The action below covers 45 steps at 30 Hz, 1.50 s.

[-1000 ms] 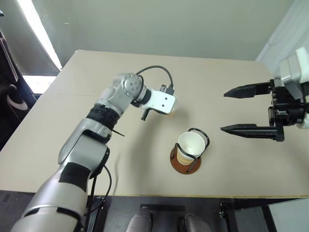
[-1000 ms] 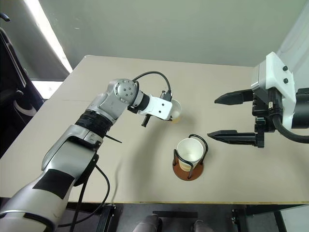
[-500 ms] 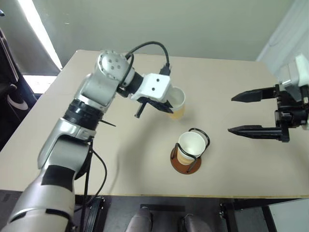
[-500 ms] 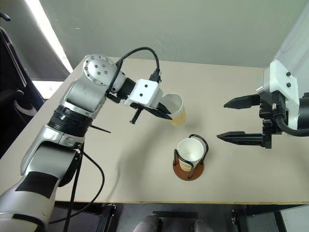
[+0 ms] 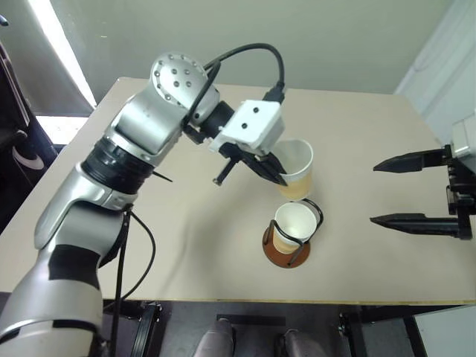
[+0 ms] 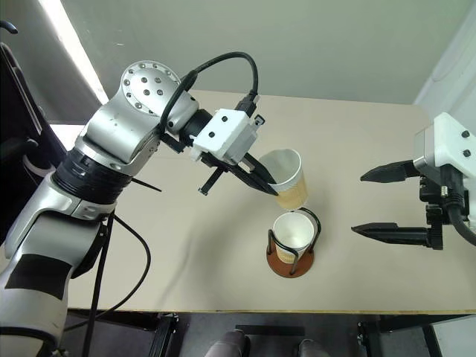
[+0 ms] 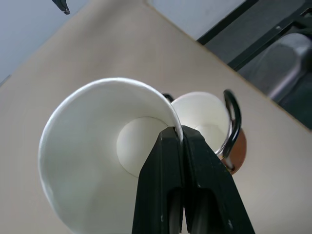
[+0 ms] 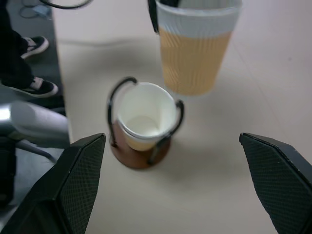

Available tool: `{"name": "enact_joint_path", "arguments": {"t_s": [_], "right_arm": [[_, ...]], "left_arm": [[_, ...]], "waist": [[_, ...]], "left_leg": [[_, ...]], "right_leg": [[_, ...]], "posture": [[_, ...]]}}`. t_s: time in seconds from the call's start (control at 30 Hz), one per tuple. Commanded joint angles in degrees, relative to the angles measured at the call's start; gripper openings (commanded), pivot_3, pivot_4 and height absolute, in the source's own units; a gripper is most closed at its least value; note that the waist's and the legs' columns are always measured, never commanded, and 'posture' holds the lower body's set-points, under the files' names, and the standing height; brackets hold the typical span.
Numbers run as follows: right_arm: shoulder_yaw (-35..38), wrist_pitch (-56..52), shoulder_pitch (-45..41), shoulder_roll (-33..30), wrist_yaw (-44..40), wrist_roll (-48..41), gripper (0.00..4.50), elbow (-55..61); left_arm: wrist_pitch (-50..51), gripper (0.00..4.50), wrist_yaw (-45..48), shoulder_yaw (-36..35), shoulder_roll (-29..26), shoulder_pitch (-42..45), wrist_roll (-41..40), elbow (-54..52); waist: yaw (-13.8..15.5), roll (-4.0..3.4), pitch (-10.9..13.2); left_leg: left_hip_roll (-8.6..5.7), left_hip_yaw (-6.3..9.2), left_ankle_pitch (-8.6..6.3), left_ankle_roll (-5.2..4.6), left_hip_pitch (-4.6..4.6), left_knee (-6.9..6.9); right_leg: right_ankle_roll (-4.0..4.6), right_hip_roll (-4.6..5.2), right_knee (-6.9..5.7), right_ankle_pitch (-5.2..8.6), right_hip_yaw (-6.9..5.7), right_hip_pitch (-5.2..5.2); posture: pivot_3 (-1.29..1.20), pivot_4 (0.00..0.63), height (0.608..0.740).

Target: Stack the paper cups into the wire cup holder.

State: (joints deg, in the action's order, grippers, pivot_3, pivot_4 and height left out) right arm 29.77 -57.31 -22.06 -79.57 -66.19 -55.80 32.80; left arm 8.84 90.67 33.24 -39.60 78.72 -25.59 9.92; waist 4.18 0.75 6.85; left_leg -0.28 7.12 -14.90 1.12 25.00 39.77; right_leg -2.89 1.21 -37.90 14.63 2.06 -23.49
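- Tan paper: we find the carried cup (image 6: 285, 178) pinched at its rim by the left gripper (image 6: 262, 178), one finger inside the white wall and one outside.
- In the right eye view this cup hangs just above and slightly left of the wire cup holder (image 6: 291, 253), lower centre of frame, which already seats one cup (image 6: 292, 230).
- We judge its long axis tilted, mouth toward upper left; it needs righting before descent.
- The left arm (image 6: 111, 160) reaches from lower left, gripper angled downward.
- The right gripper (image 6: 390, 203) stands spread wide and empty at right, well apart.
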Motion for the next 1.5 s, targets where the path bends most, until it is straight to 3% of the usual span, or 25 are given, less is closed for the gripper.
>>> {"name": "enact_joint_path", "arguments": {"t_s": [0.03,0.47,0.8,1.5], "right_arm": [[5.17,-2.86,-2.84,-0.95,2.58,-6.22,4.5,1.35],[4.35,-4.05,-5.71,-2.58,9.63,-13.08,4.5,1.7],[2.32,-2.78,-6.43,-2.36,13.34,-15.1,4.5,2.43],[2.49,-1.93,-5.66,-2.31,12.43,-13.54,4.5,1.31]], "left_arm": [[0.13,0.02,1.83,0.82,-0.34,2.76,-2.8,-1.73],[0.57,0.02,1.83,7.0,-0.67,5.31,-8.51,-2.44],[-0.88,0.02,1.83,10.76,-0.8,4.17,-7.0,-2.23],[-6.26,0.02,1.83,12.74,1.87,2.6,-0.39,0.61]], "waist": [[0.0,-0.02,0.01],[0.0,-0.04,0.02],[0.0,-0.05,0.03],[0.01,-0.05,0.03]], "left_leg": [[0.0,0.01,0.0,0.0,0.0,0.0],[0.0,0.02,-0.03,0.02,0.0,-0.01],[0.0,0.02,-0.04,0.02,0.01,-0.01],[0.0,0.02,-0.05,0.02,0.02,-0.01]], "right_leg": [[0.0,0.01,0.0,0.0,0.0,0.01],[-0.03,0.01,0.01,0.02,0.01,0.0],[-0.05,0.01,0.02,0.03,0.01,0.0],[-0.07,0.01,0.03,0.03,0.01,0.0]], "posture": [[0.0,0.15,0.74],[0.0,0.15,0.74],[0.0,0.15,0.74],[0.0,0.15,0.74]]}}
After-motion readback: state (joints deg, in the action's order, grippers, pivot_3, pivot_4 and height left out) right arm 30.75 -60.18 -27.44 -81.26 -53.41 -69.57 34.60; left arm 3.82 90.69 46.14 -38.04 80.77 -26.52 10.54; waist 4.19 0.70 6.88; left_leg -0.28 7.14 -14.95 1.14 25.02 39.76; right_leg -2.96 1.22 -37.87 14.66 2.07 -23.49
